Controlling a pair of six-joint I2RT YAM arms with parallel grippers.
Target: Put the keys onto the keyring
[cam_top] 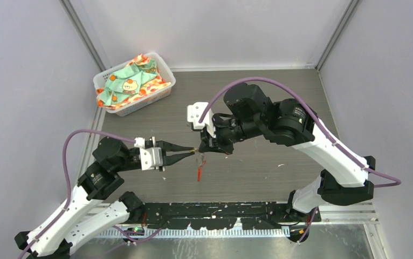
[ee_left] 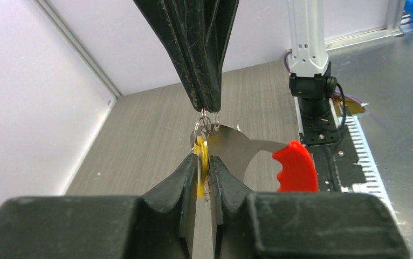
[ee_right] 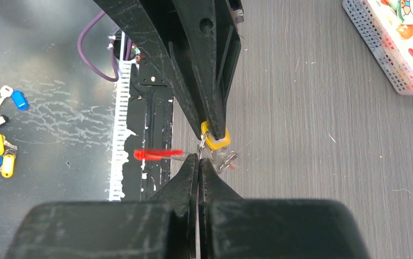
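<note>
Pale walls, a grey wood-grain table (cam_top: 280, 178), a white basket (cam_top: 139, 106) of patterned cloth parked in the far left corner, and all the action is mid-table, up in the air, where the two arms meet nose to nose. The left gripper (ee_left: 203, 162) points in from the left with its jaws pressed flat on the yellow key (ee_left: 200, 172), the tag standing edge-on between the fingers, its long axis running along them. Directly ahead, tip to tip, the right gripper (ee_right: 199, 160) is clamped tight on the keyring (ee_left: 236, 144), pinching the little wire loops at its top. The yellow tag sits right against those loops, touching or as good as; whether it is threaded yet cannot be told. So the ring lies straight off the left claw's nose, and the right arm is nearer, since only it is on the ring. The keyring itself hangs down and aside: a silvery curved piece ending in a bright red crescent (ee_left: 296, 167), clear of the table. No separate red-tagged key can be picked out.
</note>
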